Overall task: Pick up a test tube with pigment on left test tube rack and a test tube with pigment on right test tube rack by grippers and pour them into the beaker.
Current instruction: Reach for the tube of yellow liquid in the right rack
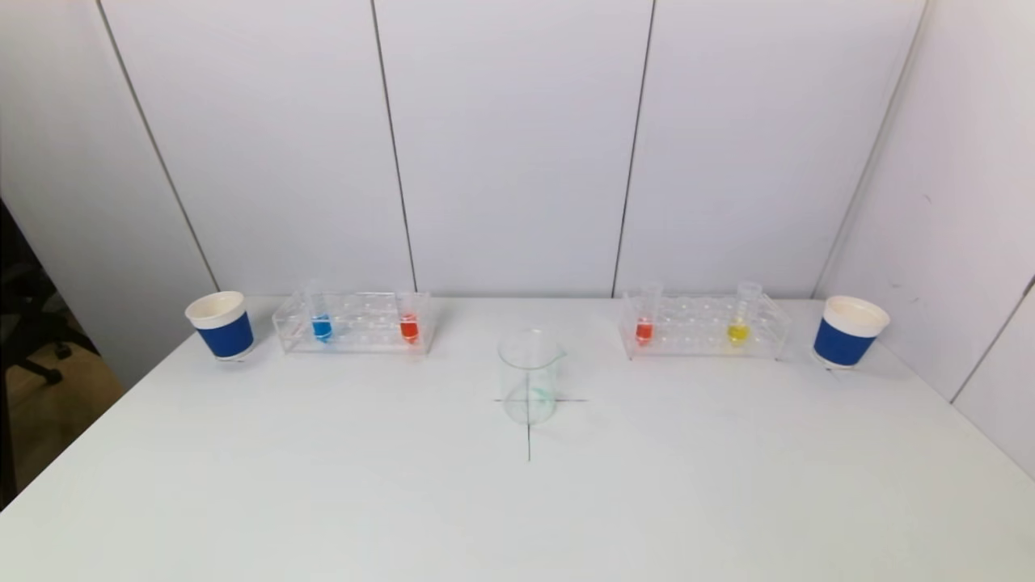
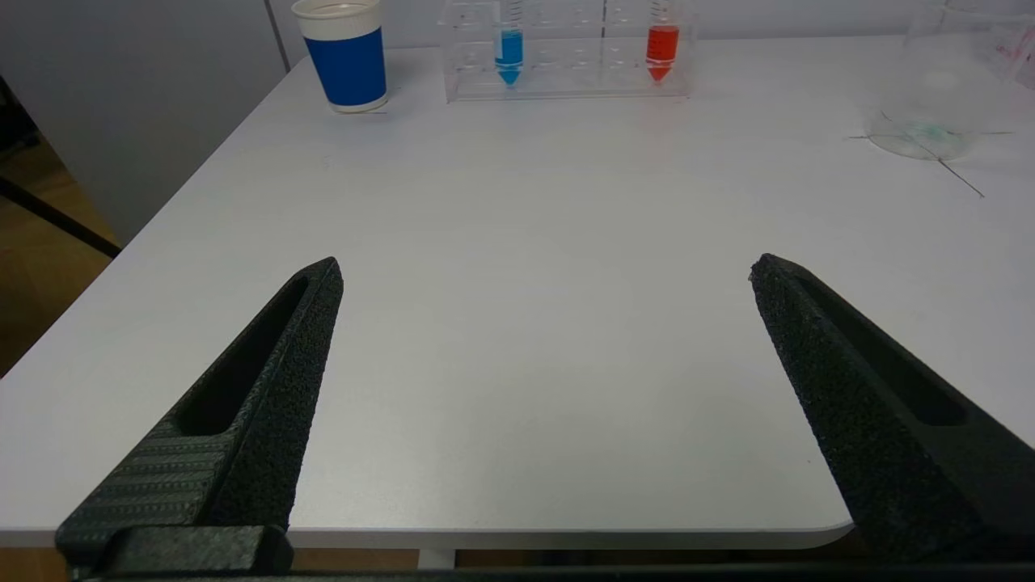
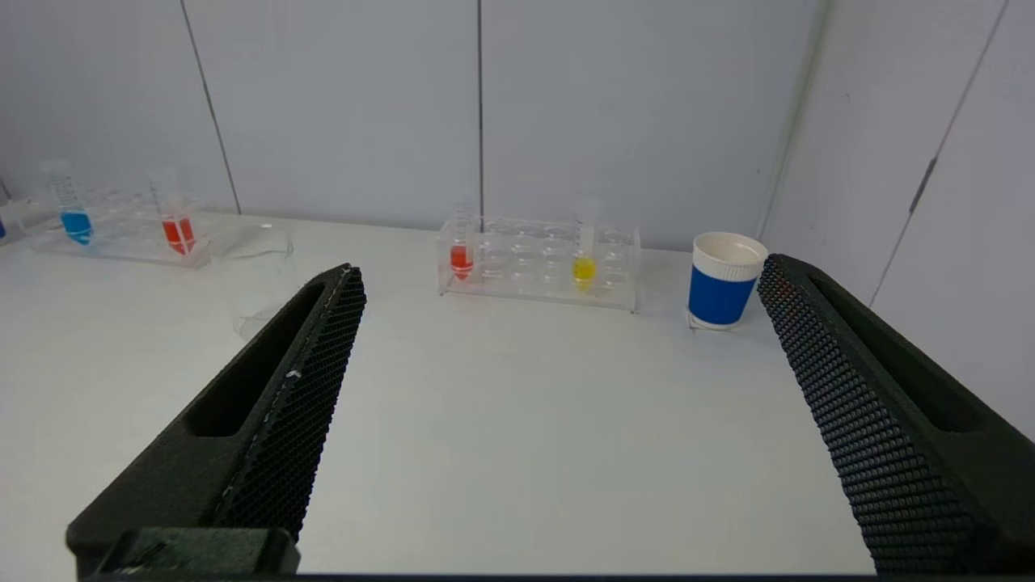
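Observation:
The clear left test tube rack (image 1: 356, 323) stands at the back left and holds a blue-pigment tube (image 1: 322, 326) and a red-pigment tube (image 1: 409, 326). The clear right test tube rack (image 1: 703, 326) at the back right holds a red-pigment tube (image 1: 644, 328) and a yellow-pigment tube (image 1: 737, 330). An empty glass beaker (image 1: 530, 376) sits on a drawn cross at the table's middle. Neither arm shows in the head view. My left gripper (image 2: 546, 271) is open over the table's near edge, far from the left rack (image 2: 566, 56). My right gripper (image 3: 558, 275) is open too, well short of the right rack (image 3: 538, 263).
A blue-and-white paper cup (image 1: 221, 325) stands outside the left rack, and another (image 1: 849, 331) stands outside the right rack. White wall panels close the back and right sides. The table edge (image 2: 485, 537) lies just under the left gripper.

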